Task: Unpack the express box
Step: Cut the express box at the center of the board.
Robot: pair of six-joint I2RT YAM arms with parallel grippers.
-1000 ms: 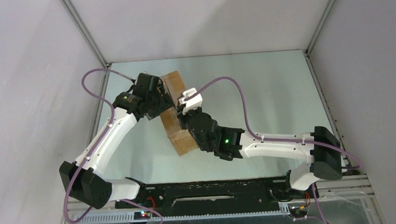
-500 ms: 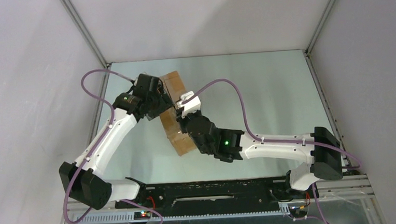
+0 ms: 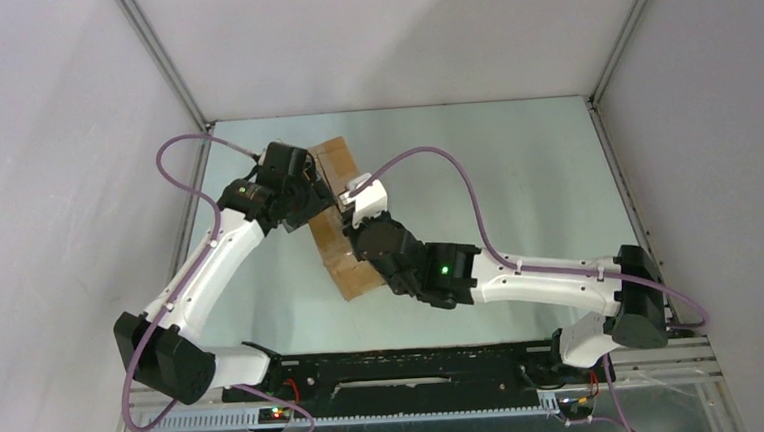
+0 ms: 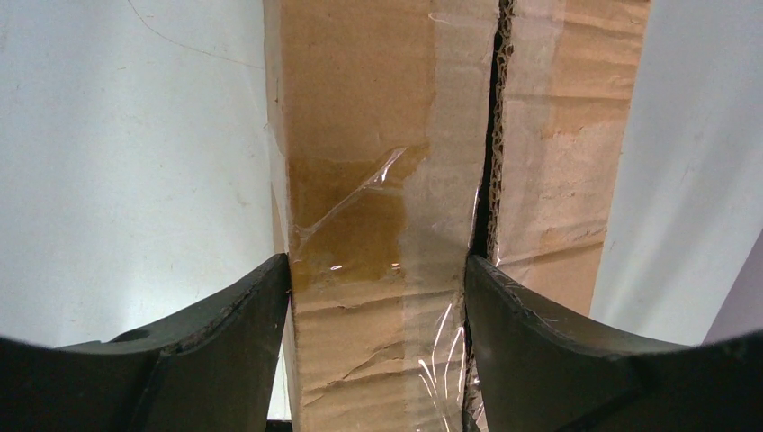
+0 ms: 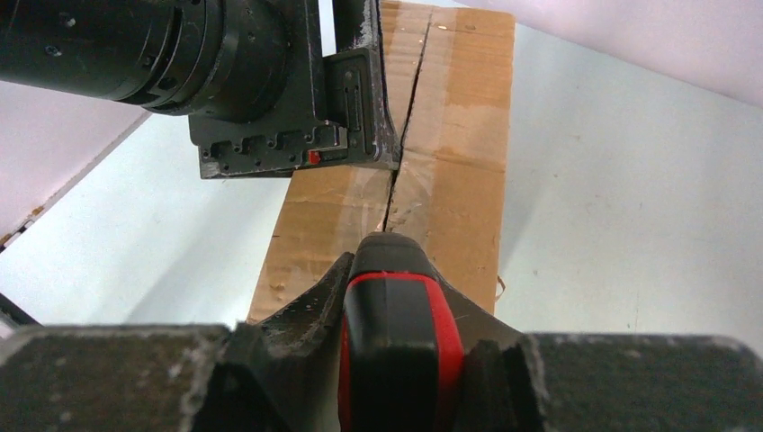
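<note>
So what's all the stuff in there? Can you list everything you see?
express box: one, brown cardboard with clear tape, lying on the table left of centre, top seam split.
utility knife: one, red and black, in the right claw, tip at the box's seam.
table: one, pale grey, under everything.
cables: two, purple, looping along the arms.
arms: two, white and black, bases at the near edge.
left claw: one, black, closed around one top flap of the box.
right claw: one, black, shut on the knife.
</note>
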